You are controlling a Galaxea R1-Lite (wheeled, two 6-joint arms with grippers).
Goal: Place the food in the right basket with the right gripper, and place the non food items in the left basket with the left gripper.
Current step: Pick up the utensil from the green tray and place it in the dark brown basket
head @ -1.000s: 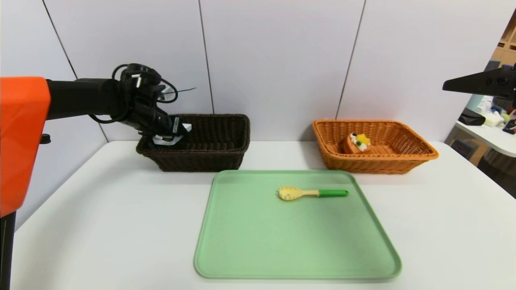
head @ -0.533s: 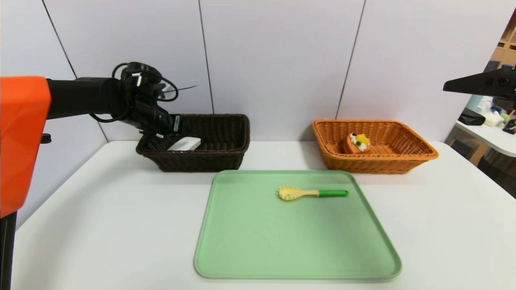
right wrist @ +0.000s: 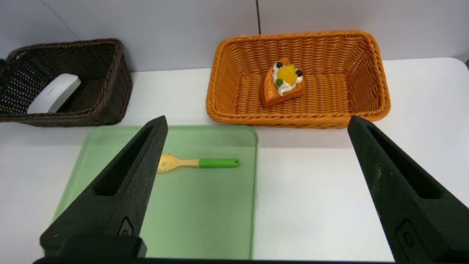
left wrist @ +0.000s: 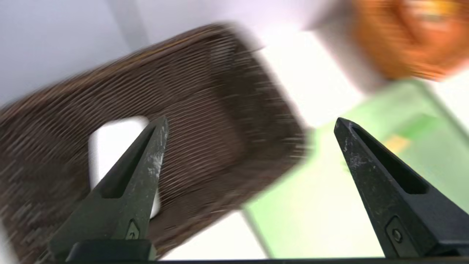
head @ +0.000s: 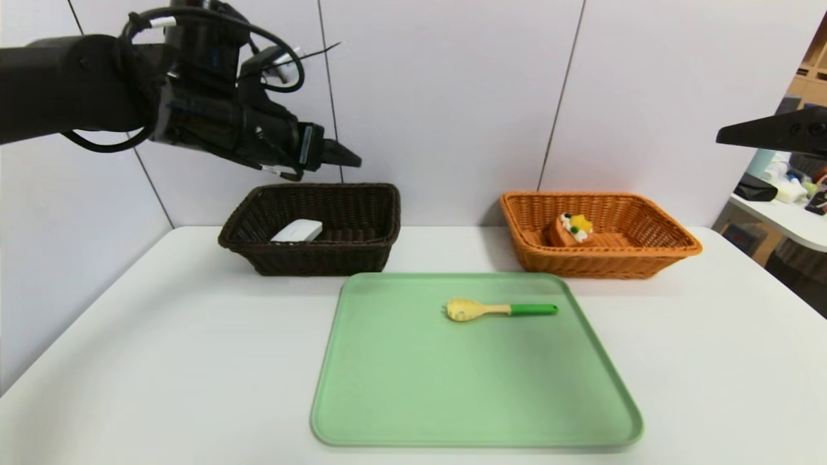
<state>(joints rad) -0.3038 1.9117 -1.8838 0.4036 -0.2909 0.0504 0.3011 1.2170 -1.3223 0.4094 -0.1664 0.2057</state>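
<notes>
Above the brown basket (head: 310, 229) I hold my left hand (head: 342, 157), spread wide, empty; white mouse (head: 296, 230) inside. Spoon (head: 501, 310) on green tray (head: 400, 387). Right hand (right wrist: 256, 124) parked, wide open.

White table (head: 161, 361), green tray (head: 420, 400), brown basket (head: 362, 255), orange basket (head: 601, 263) resting on it

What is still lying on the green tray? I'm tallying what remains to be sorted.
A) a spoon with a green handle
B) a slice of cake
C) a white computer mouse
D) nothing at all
A: the spoon with a green handle lies alone on the green tray, while the white mouse sits in the brown basket and the cake in the orange basket.
</notes>
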